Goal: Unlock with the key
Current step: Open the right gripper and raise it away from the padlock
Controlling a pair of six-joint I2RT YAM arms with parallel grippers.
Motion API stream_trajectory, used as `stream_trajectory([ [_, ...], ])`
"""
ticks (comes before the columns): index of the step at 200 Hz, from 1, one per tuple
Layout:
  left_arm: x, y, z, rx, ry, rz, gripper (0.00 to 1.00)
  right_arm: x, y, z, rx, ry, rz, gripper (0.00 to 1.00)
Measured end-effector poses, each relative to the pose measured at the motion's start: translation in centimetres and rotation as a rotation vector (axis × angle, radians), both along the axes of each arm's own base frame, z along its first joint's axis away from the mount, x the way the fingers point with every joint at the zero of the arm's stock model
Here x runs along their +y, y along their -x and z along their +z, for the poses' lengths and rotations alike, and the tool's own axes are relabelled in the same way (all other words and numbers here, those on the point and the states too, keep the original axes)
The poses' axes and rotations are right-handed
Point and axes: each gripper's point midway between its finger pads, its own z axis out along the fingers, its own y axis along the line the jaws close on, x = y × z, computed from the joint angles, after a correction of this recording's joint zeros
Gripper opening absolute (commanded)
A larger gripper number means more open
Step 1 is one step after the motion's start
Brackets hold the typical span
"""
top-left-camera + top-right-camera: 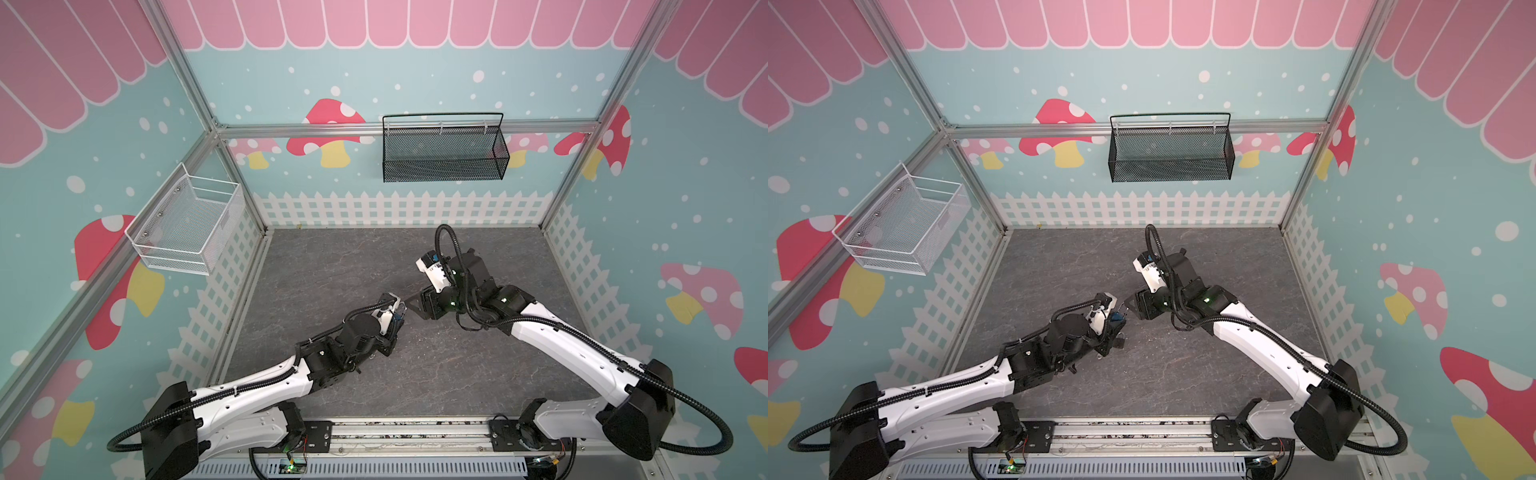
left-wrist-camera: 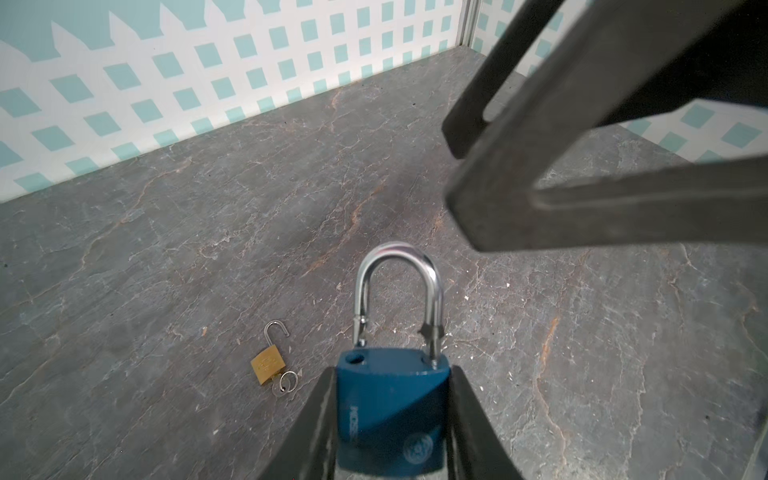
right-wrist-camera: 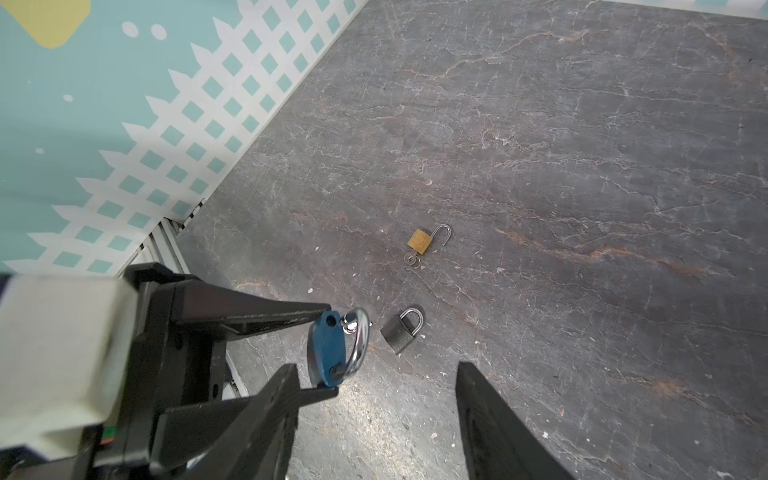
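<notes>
— What was noted at the far left?

— A white wire basket was hung on the left wall, well apart from both arms.

— And the left gripper?

— The left gripper was found clamped on the body of a blue padlock, which was held above the grey floor, near its middle. The shackle was pointed away from the wrist, and one leg was lifted clear of its hole in the body.

— Was the key made out?

— The keyhole end of the blue padlock was hidden, so its key could not be placed. On the floor a brass padlock was lying with its shackle swung open and a key ring at its base. A dark grey padlock was lying near it, with its shackle closed.

— And further right?

— The right gripper was held just beside the blue padlock's shackle, with its jaws spread wide and nothing between them. Whether they touched could not be told. Behind it, a black mesh basket was hung on the rear wall.
</notes>
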Motion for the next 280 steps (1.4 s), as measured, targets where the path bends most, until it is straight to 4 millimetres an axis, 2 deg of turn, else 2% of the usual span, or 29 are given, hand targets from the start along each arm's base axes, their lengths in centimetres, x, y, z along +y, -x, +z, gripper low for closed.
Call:
stream_trajectory([
  [42,-0.2,-0.1,0.5,-0.025,0.002,-0.009,0.00,0.6,-1.1,-0.1,-0.006,0.037,0.009,0.65],
  [96,-0.3,-0.2,0.7,-0.032,0.006,-0.013,0.00,0.1,-1.7,-1.9,0.021,0.102,0.002,0.66],
  [154,-0.7,0.0,1.0,-0.043,0.016,-0.033,0.00,-0.2,-2.7,-1.6,0.013,0.113,-0.015,0.67],
  [177,-0.7,0.0,0.9,-0.044,0.016,-0.036,0.00,-0.3,-3.1,-2.1,0.021,0.127,-0.018,0.67],
  [239,-0.8,-0.1,1.2,-0.058,0.028,-0.038,0.00,-1.6,-3.9,-2.5,0.038,0.132,-0.031,0.67],
  [280,-1.1,0.0,1.3,-0.062,0.038,-0.047,0.00,-1.6,-3.4,-2.3,0.033,0.106,0.001,0.67],
])
